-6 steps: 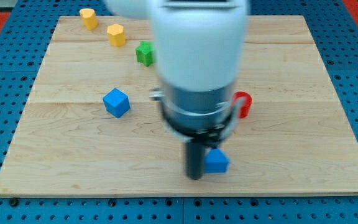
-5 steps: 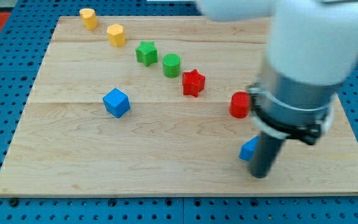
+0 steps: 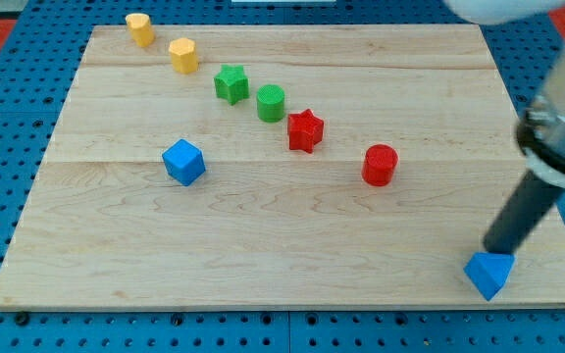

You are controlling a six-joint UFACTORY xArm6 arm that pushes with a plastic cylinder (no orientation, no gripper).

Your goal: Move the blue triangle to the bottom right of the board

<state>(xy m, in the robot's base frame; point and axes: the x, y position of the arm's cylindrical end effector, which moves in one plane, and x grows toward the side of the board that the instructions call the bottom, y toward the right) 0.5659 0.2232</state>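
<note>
The blue triangle (image 3: 488, 274) lies on the wooden board (image 3: 263, 245) at its bottom right corner, close to the bottom edge. My dark rod comes down from the view's right, and my tip (image 3: 493, 249) rests just above the triangle, touching or nearly touching its top edge.
A blue cube (image 3: 183, 162) sits left of centre. A red cylinder (image 3: 381, 165), red star (image 3: 305, 130), green cylinder (image 3: 271, 103), green star (image 3: 231, 83) and two yellow blocks (image 3: 182, 55) (image 3: 140, 29) run diagonally up to the top left. The board's right edge is close to the triangle.
The arm has swept to the view's right, pushing the blue triangle from the bottom middle to the bottom right corner. The blocks it hid are now visible.
</note>
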